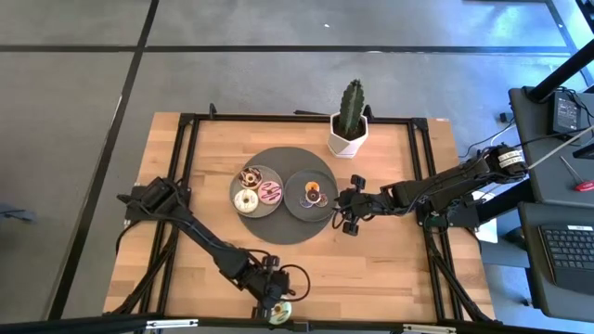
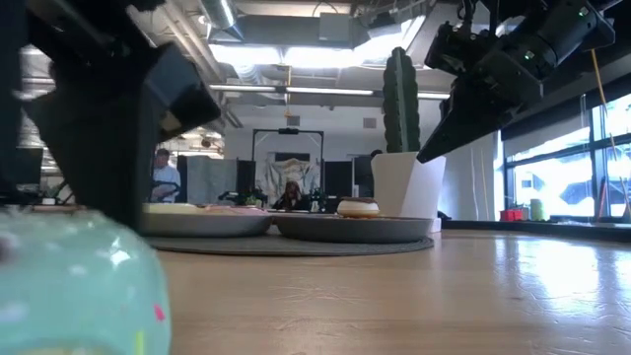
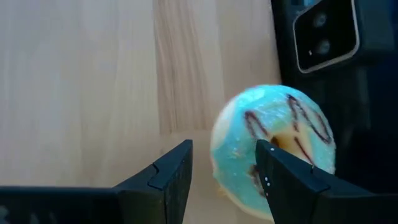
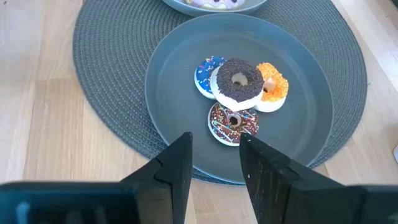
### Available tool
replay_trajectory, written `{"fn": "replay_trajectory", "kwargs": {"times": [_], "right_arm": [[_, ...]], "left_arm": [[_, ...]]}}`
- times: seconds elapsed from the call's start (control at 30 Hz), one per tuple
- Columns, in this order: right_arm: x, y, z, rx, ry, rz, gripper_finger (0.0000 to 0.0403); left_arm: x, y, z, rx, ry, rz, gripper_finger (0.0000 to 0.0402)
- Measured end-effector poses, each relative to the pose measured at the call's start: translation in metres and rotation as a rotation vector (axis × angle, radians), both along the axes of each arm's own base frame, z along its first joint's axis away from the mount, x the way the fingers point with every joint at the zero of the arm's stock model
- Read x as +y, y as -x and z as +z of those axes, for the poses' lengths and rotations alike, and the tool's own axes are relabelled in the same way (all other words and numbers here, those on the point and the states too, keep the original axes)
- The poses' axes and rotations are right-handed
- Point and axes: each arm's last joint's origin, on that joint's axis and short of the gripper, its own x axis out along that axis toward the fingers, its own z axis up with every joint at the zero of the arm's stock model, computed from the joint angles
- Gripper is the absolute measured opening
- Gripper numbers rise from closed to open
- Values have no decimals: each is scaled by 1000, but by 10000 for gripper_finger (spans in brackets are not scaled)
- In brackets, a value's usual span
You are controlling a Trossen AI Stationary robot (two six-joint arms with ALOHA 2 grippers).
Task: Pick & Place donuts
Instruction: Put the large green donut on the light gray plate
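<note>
A: Looking at the surface first. Pale wooden bench (image 1: 371, 250) sitting in a black frame, over grey floor. Round dark woven mat (image 1: 278, 232) lying mid-bench, carrying two grey plates (image 1: 299, 206) side by side.

B: Room beyond, from the low view: open ceiling with strip lights, windows glowing on one side, a person (image 2: 166, 176) standing far off behind the plates.

A: Noting other things. Cactus in a white pot (image 1: 350, 121) standing at the far bench edge, just beyond the mat. Desk with keyboard showing off to the right of the frame.

B: Locating the donuts. Four small ones (image 4: 239, 93) clustering on the right-hand plate, the chocolate-sprinkled ring leaning on its neighbours. Larger iced ones (image 1: 255, 188) lying on the left-hand plate. One pale blue donut (image 3: 273, 149) with brown drizzle resting on bare wood at the near bench edge, filling the low view's corner and blocking part of it.

A: Left gripper (image 3: 224, 171) hovering at that blue donut, fingers standing apart, one finger just beside the icing, nothing clamped.

B: Right gripper (image 4: 214, 158) hanging over the right rim of the right-hand plate, fingers parted, holding nothing.
</note>
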Motion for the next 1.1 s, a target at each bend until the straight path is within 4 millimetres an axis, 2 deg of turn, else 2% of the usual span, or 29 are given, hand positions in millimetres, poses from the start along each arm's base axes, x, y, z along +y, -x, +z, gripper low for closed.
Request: {"fn": "replay_trajectory", "kwargs": {"times": [0.23,0.63,1.1], "right_arm": [[0,0,0,-5,-2,1,135],[0,0,0,-5,-2,1,135],[0,0,0,-5,-2,1,135]], "left_arm": [[-4,6,12,-25,10,-3,172],[-7,5,-5,-1,-31,6,171],[-15,7,-4,-18,17,29,171]]}}
